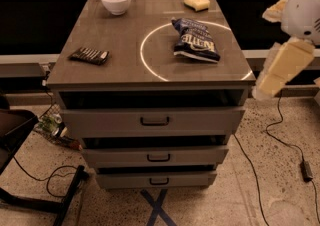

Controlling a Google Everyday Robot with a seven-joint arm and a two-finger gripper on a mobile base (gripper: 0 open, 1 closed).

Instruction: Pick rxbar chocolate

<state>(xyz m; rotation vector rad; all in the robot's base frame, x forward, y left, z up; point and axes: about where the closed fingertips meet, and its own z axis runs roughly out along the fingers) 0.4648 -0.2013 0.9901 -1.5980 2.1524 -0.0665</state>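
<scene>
The rxbar chocolate (89,55) is a small flat black wrapper with thin white stripes. It lies on the left part of the grey cabinet top (125,65), near the left edge. My gripper (279,70) hangs at the right of the view, beside the cabinet's right front corner and off the top. It is far to the right of the bar, and its cream-coloured fingers point down and to the left. Nothing shows in it.
A dark blue chip bag (196,40) lies inside a white circle on the right of the top. A white bowl (116,1) and a yellow sponge (196,2) stand at the back. Three drawers (152,120) are below. Cables (280,140) run on the floor.
</scene>
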